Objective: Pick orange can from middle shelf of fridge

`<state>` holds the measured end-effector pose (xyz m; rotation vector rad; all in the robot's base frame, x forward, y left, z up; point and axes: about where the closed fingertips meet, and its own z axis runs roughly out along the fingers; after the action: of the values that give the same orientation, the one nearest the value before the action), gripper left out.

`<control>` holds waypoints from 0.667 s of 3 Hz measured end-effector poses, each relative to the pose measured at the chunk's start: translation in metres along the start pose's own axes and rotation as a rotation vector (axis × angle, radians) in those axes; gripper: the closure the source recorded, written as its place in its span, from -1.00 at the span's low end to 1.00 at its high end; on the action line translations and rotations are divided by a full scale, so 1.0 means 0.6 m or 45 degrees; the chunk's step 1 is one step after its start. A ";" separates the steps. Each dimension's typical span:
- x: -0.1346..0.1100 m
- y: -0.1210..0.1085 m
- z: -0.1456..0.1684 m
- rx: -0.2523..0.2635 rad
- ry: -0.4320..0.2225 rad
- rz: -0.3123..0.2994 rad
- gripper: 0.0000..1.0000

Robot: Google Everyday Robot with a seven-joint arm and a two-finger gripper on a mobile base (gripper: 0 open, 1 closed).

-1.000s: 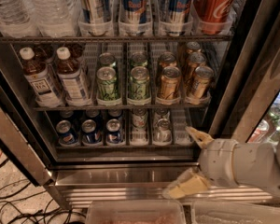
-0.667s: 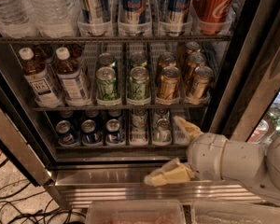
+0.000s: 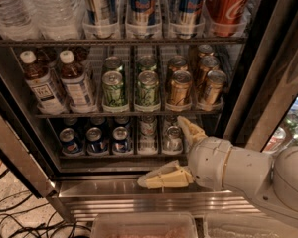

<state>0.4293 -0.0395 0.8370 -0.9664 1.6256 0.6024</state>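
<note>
The pincer (image 3: 161,151) hung spread wide and empty in front of the fridge (image 3: 104,188), below its middle shelf (image 3: 129,114). The orange can (image 3: 180,88) stood upright on that surface, just right of the green cans (image 3: 130,88).

My matt cream plastic hand (image 3: 162,151), fingers (image 3: 165,178) spread, hangs below the wire middle shelf (image 3: 129,114); orange can (image 3: 179,87) gleams metallic.

Retail or canteen premises: commercial fridge (image 3: 104,188), stocked wire racks (image 3: 139,41); floor cables (image 3: 15,217) bottom left. Gripper (image 3: 161,151), fingers spread, at fridge's lower right.
</note>
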 end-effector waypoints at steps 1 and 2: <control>0.043 0.010 -0.002 0.064 -0.058 0.079 -1.00; 0.063 -0.002 -0.018 0.250 -0.213 0.210 -1.00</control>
<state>0.4218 -0.0591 0.8036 -0.6264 1.5906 0.6058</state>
